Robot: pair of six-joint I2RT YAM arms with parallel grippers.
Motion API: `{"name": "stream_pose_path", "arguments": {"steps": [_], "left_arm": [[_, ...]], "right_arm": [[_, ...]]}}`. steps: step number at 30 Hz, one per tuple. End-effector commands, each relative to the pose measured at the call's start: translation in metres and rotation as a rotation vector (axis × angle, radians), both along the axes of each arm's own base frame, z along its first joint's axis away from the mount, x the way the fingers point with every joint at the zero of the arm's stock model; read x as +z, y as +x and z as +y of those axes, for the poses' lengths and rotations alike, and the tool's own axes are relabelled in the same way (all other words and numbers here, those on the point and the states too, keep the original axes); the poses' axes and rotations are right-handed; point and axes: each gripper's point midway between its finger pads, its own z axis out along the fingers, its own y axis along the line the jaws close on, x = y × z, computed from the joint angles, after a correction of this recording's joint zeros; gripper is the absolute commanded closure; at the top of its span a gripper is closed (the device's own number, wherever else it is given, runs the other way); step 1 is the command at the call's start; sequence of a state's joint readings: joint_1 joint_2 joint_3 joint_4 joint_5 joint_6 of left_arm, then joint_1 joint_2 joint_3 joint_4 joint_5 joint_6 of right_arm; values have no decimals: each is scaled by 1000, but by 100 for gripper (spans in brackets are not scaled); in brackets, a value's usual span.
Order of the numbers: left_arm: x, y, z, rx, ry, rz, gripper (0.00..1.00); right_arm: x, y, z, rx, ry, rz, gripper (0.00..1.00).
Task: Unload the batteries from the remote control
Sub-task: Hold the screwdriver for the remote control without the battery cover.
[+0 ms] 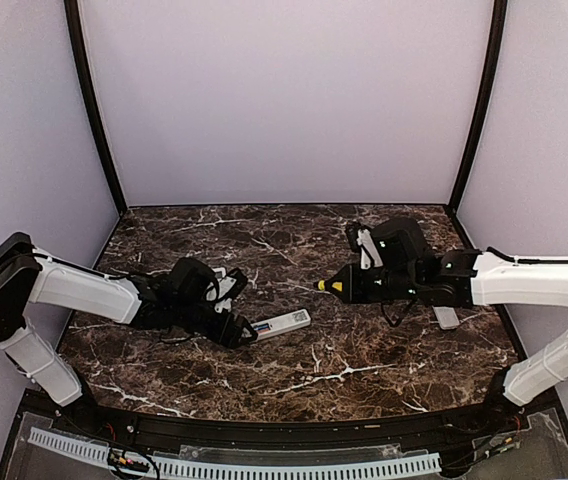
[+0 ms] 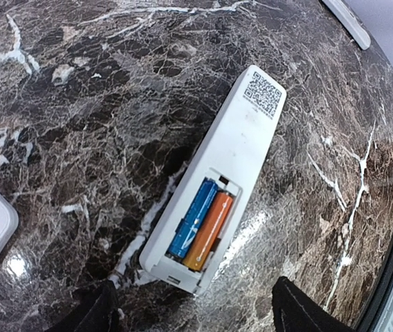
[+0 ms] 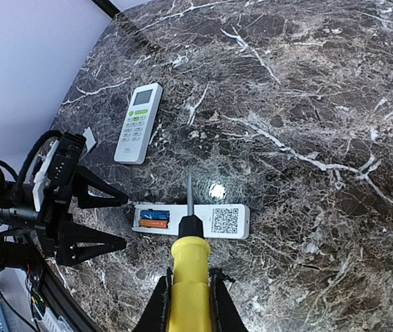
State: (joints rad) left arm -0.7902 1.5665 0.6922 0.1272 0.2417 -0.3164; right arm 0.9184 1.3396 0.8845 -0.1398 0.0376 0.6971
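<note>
yellow-handled screwdriver (image 3: 186,266), pinched in the right hand (image 3: 188,301), points at the uncovered remote (image 2: 241,138) with the left hand (image 2: 196,312) spread near its end; prying both seated batteries (image 2: 200,223) out seems next

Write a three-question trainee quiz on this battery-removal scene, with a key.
1. True or false: the battery compartment of the face-down remote is empty.
2. What does the right end effector grip? A) a yellow-handled screwdriver; B) a spoon; C) a pen.
3. Fill in: one battery in the remote is blue; the other battery is ____.
Key: 1 false; 2 A; 3 orange.
</note>
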Motion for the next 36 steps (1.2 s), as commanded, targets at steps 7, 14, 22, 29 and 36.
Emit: {"name": "stream_pose_path", "arguments": {"steps": [7,14,22,29,36], "left_arm": [[2,10,-10,-79,9,-112,25],[-3,13,-14,-105,16,-126,27],[-8,17,-19,-119,23,-139,29],[-17,7,-24,-144,17,-113,33],[-29,-11,-25,-178,63,-112,38]], "right_arm": [[1,-2,21,27,34,35,100],[-10,-5,34,55,42,80,100],[-17,-8,43,79,50,110,100],[-21,-11,44,86,49,131,100],[-33,-21,46,105,51,183,100]]}}
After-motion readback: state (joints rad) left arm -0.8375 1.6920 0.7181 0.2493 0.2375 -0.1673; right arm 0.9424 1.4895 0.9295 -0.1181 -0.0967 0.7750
